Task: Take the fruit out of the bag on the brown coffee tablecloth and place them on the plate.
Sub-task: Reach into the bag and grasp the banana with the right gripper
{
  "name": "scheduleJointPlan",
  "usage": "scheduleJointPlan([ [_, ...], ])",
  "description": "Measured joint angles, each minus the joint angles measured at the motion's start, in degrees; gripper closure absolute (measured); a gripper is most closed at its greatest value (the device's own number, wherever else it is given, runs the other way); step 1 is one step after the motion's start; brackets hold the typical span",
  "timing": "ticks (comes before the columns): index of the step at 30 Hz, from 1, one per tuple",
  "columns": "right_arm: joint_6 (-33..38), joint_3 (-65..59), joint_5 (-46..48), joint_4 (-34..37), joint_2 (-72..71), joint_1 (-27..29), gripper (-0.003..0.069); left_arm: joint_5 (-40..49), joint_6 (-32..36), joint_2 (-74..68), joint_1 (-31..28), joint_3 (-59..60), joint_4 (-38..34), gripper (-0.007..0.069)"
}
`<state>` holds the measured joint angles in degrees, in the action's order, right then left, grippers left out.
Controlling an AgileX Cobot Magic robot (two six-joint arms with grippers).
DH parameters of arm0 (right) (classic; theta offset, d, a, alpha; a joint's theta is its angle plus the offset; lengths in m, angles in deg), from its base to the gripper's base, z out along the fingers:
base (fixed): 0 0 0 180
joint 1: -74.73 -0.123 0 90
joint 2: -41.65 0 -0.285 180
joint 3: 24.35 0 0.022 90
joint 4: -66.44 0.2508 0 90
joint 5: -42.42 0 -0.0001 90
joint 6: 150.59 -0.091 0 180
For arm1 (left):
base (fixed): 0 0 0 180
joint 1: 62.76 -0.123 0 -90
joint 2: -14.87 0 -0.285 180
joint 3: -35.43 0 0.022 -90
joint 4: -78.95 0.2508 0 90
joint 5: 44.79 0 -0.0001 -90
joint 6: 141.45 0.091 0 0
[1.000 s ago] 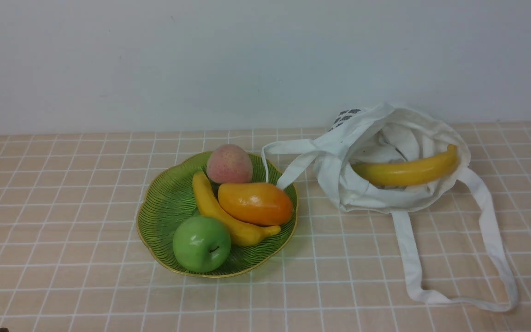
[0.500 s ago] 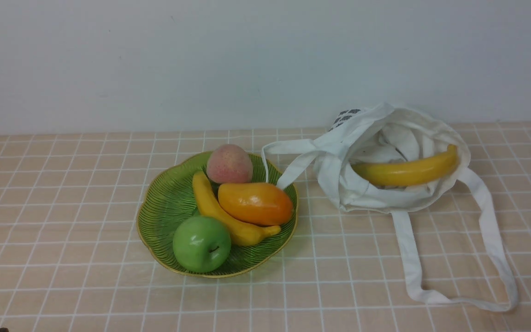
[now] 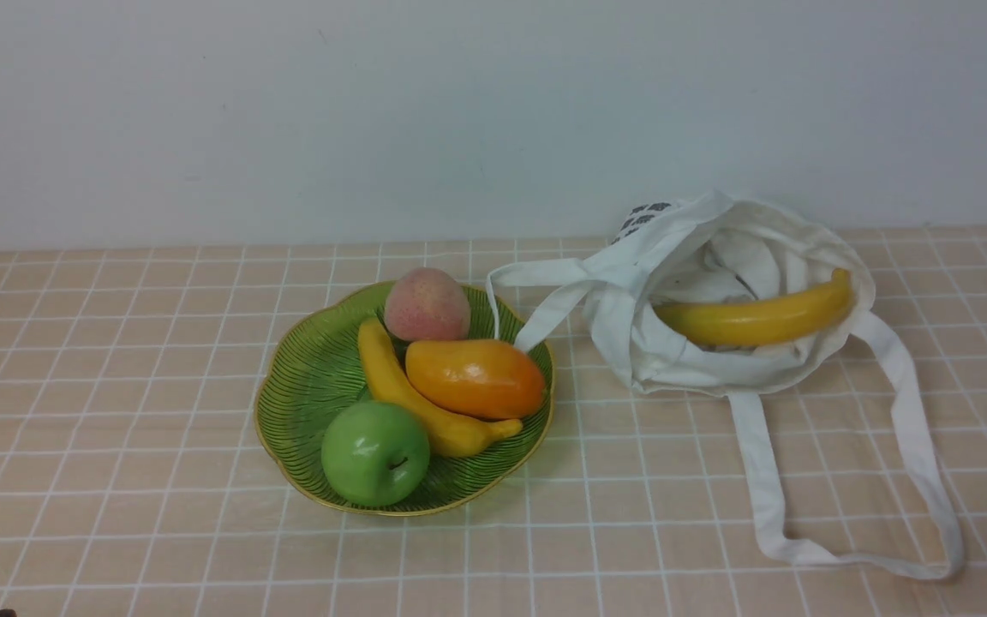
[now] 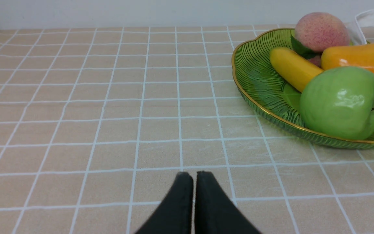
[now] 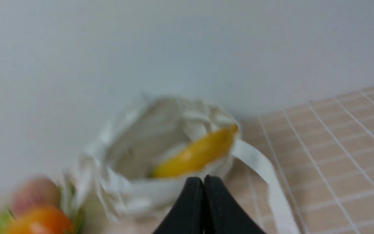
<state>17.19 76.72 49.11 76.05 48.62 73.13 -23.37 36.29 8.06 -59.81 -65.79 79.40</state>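
Two black fingers of the left gripper (image 4: 193,177) are pressed together well above a peach-brown checked tablecloth (image 4: 109,97). Off to one side, well apart from the gripper, sits a green leaf-shaped plate (image 4: 255,81) with a gold rim. It holds a green apple (image 4: 339,100), a yellow banana (image 4: 291,68), a pink peach (image 4: 320,29) and an orange mango (image 4: 362,57), all crowded together.

Matt white cloth bag (image 3: 682,364), glossy smooth plastic banana (image 3: 759,319), shiny ribbed gold-edged plate (image 3: 305,386), matt tablecloth (image 3: 116,386) w/ fine weave.
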Motion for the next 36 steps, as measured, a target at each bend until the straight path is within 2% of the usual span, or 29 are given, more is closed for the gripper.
scheduleJointPlan([
  [5,-3.5,0.0,-10.0,10.2,0.0,0.0,0.0669,0.0,0.0,0.0,0.0,0.0,0.0,0.0632],
  [18,-6.8,0.1,-20.3,17.1,0.0,0.0,0.0669,0.0,0.0,0.0,0.0,0.0,0.0,0.0632],
  [22,-7.1,6.4,-14.5,15.9,1.4,0.0,0.0669,0.0,0.0,0.0,0.0,0.0,0.0,0.0632],
  [24,-5.9,12.9,-7.6,13.1,6.5,0.0,0.0669,0.0,0.0,0.0,0.0,0.0,0.0,0.0632],
  [26,-4.0,19.8,0.3,10.0,15.2,0.0,0.0669,0.0,0.0,0.0,0.0,0.0,0.0,0.0632],
  [30,0.8,29.1,12.8,8.4,30.8,0.0,0.0669,0.0,0.0,0.0,0.0,0.0,0.0,0.0632],
  [36,8.0,37.2,19.0,8.8,50.4,0.0,0.0669,0.0,0.0,0.0,0.0,0.0,0.0,0.0632],
])
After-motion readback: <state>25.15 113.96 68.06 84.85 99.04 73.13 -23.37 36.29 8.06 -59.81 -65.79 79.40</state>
